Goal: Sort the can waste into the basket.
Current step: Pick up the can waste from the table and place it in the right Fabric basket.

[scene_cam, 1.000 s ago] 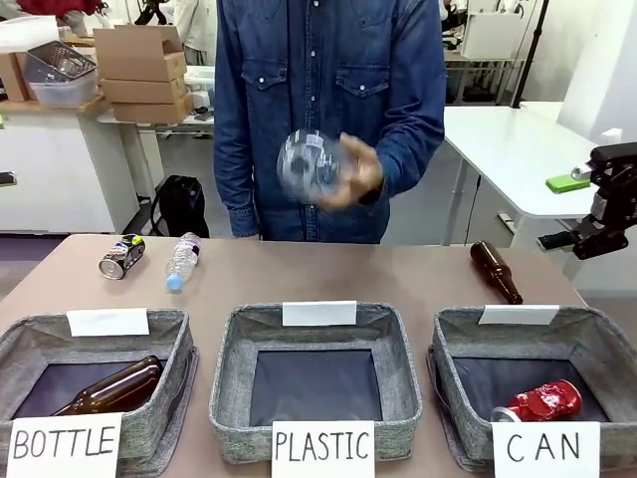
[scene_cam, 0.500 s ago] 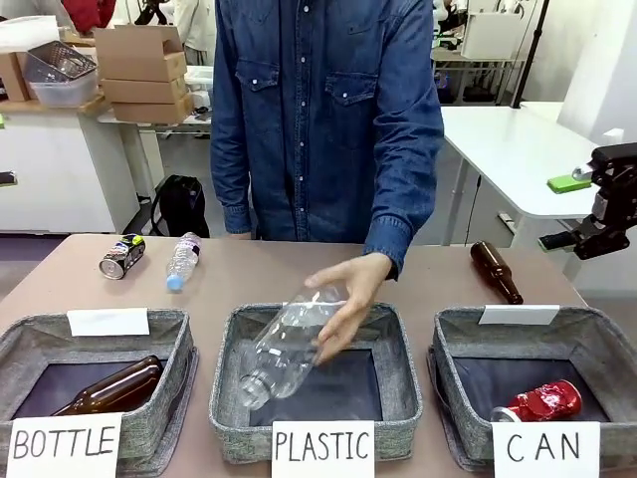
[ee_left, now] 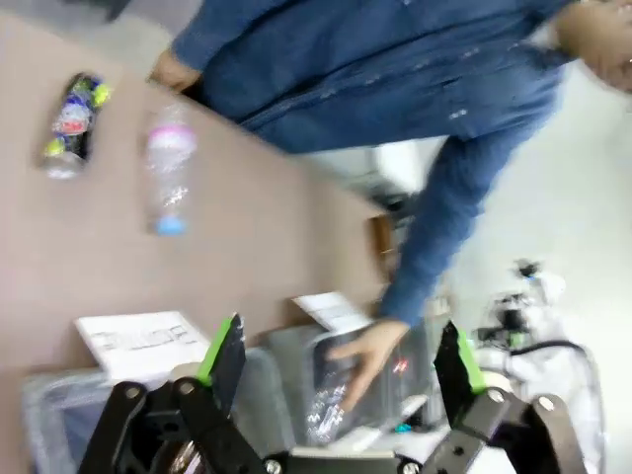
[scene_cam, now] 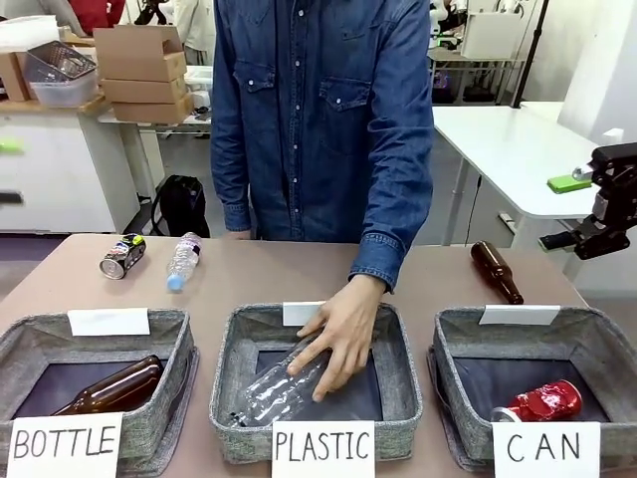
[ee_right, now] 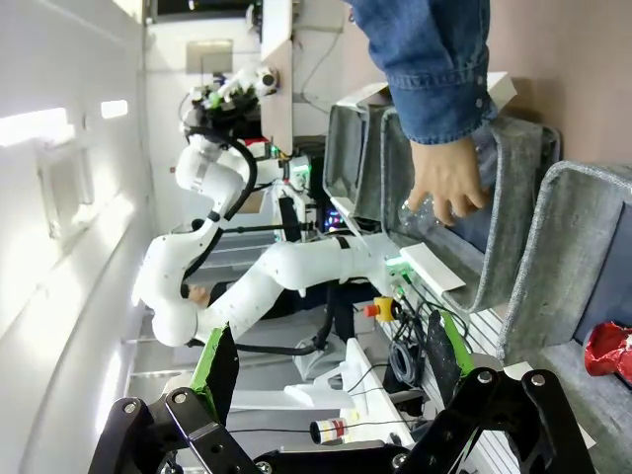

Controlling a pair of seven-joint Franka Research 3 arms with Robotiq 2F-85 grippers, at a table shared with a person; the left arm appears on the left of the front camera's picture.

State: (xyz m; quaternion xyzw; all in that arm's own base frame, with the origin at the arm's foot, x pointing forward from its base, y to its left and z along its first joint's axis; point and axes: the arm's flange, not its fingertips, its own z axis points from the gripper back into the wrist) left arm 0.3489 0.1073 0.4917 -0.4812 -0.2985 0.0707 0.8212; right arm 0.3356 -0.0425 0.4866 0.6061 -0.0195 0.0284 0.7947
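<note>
Person's hand [scene_cam: 343, 334] has pushed clear bottle [scene_cam: 271, 390] down into PLASTIC basket [scene_cam: 400, 363]. Left tool [ee_left: 339, 363] & right tool [ee_right: 331, 365] both released, empty. Red can [scene_cam: 542, 401] sits in CAN basket [scene_cam: 602, 344]; dark can [scene_cam: 121, 255] on bench [scene_cam: 299, 274], far left, just beside small bottle [scene_cam: 182, 261]. Risk: tool grabs that instead.

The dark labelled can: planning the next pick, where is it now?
In the front view the dark can lies on its side far left, beside a small clear bottle, beyond the BOTTLE basket.

hand [scene_cam: 343, 339] blocking PLASTIC basket [scene_cam: 404, 376], dark can [scene_cam: 121, 256] unobstructed
</note>
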